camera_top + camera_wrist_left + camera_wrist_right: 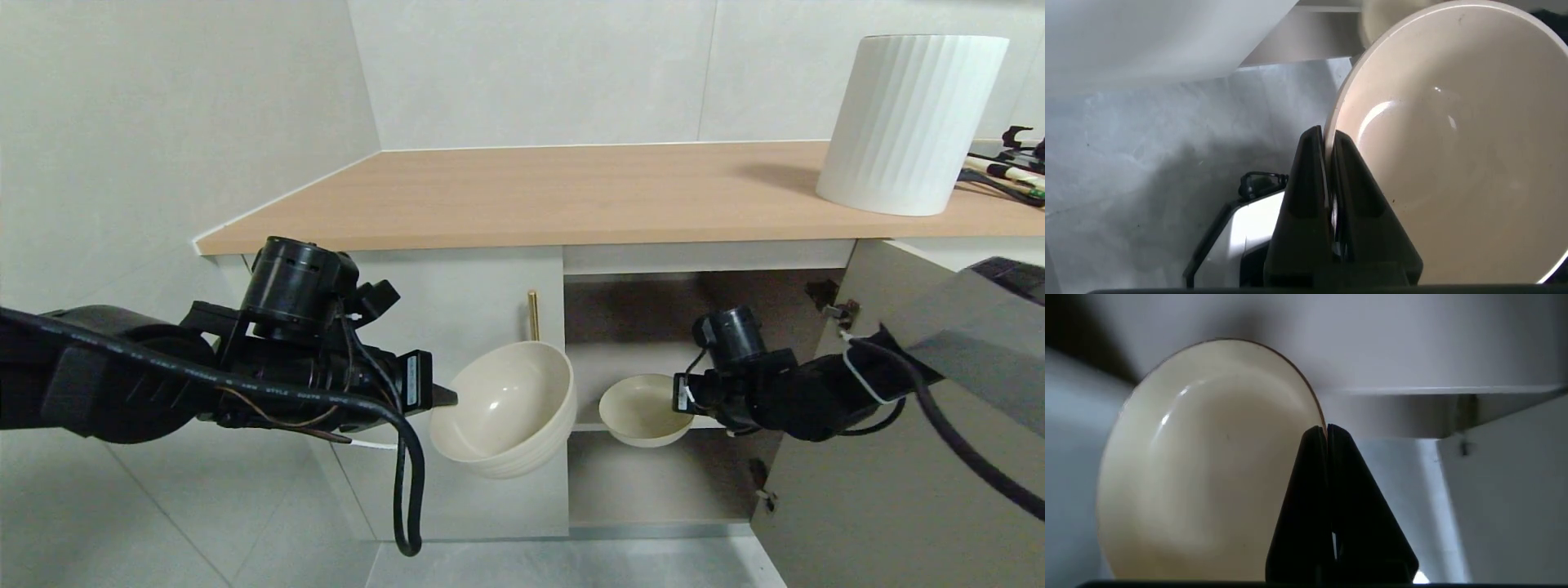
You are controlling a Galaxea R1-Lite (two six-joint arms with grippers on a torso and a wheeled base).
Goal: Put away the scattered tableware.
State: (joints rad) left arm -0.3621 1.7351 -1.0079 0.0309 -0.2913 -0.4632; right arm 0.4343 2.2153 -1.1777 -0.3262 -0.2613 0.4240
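Two black robot arms each hold a cream bowl in front of a low kitchen cabinet whose right door stands open. The left gripper has its fingers clamped on the rim of the large bowl, which hangs tilted in the air before the closed left door. The right gripper pinches the rim of the small bowl with its fingers pressed together. That bowl sits at the cabinet opening, level with the inner shelf; whether it touches the shelf cannot be told. The step in hand appears to be stowing the small bowl. The next move likely calls for carrying it further in, setting it flat and releasing it, then bringing the large bowl round the closed door. The head view alone gives the layout: the wooden counter above and a white ribbed container standing on it. The wrist views show, close up, that each rim sits firmly between the fingers, and the left one also shows the grey floor below the large bowl.
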